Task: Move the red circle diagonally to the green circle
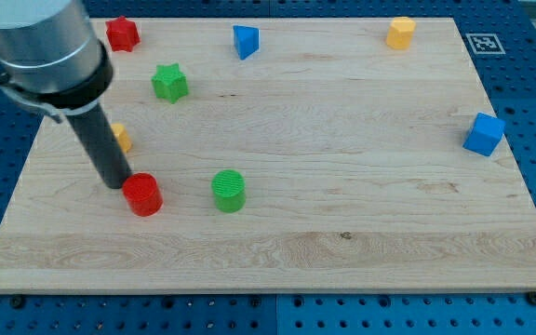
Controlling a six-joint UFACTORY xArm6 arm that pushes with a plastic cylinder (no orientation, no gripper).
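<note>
The red circle (142, 194) lies on the wooden board at the lower left. The green circle (229, 191) lies to its right, about a block's width apart from it. My tip (114, 183) rests at the red circle's upper left edge, touching or almost touching it. The dark rod rises from there toward the view's top left.
A red star (122, 34) and a green star (169, 83) lie at the upper left. An orange block (122, 139) is partly hidden behind the rod. A blue triangle-like block (246, 41), an orange block (399, 33) and a blue block (483, 134) lie farther right.
</note>
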